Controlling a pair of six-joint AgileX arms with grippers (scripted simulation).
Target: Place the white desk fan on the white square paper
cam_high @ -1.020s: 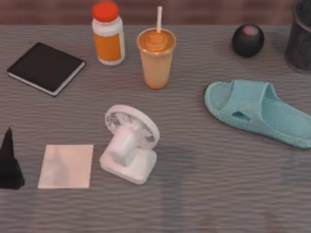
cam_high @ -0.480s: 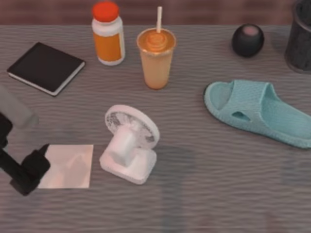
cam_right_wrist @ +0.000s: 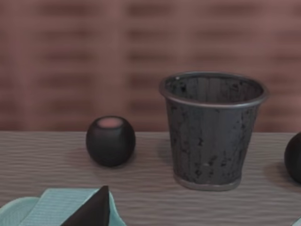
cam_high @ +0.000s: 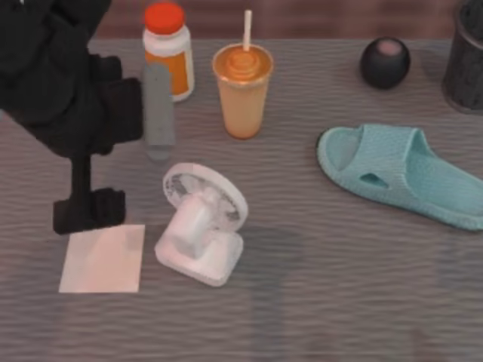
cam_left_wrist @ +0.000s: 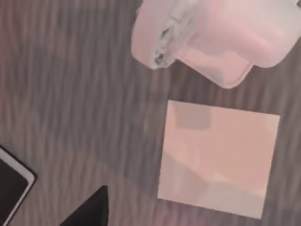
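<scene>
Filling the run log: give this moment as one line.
left claw: above paper's far edge, empty | white desk fan: on table, right of white square paper, untouched | right arm: out of top view

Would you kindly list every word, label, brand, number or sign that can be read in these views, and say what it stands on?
None: no legible text shows in any view.
The pill bottle has an orange label band with no readable print.
The white desk fan, white square paper, orange drink cup and teal slipper are unmarked.
</scene>
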